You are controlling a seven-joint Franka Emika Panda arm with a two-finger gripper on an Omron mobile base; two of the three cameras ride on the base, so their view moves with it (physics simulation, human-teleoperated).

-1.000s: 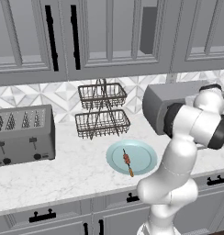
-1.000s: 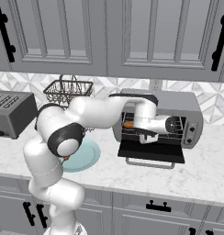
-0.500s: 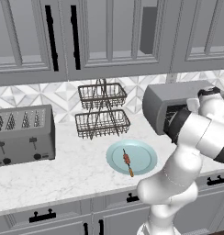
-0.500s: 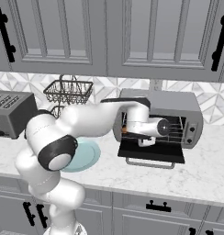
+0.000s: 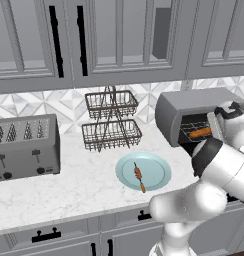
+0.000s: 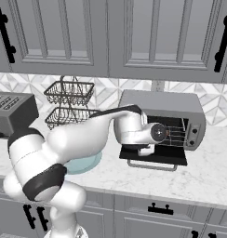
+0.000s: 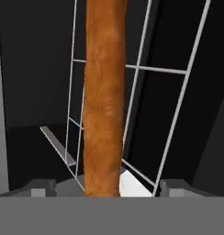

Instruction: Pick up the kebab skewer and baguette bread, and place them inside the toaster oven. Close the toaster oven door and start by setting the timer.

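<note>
The baguette bread (image 7: 104,101) lies on the wire rack inside the toaster oven (image 5: 194,107), and shows as an orange stick (image 5: 199,133) in its dark cavity. My gripper (image 7: 109,188) reaches into that cavity (image 6: 167,135) and is open. Its fingertips (image 7: 40,188) stand clear of the loaf on both sides. The oven door (image 6: 155,155) hangs open, flat over the counter. The kebab skewer (image 5: 139,177) rests on the pale teal plate (image 5: 156,172), left of the oven.
A two-tier wire basket rack (image 5: 111,122) stands at the back wall behind the plate. A grey slot toaster (image 5: 24,145) sits at the far left of the counter. Upper cabinets hang overhead, and drawers run below the counter edge.
The jaws have spread apart and let go of the baguette, which stays on the oven rack. The arm's elbow has swung lower while the hand remains at the oven mouth.
</note>
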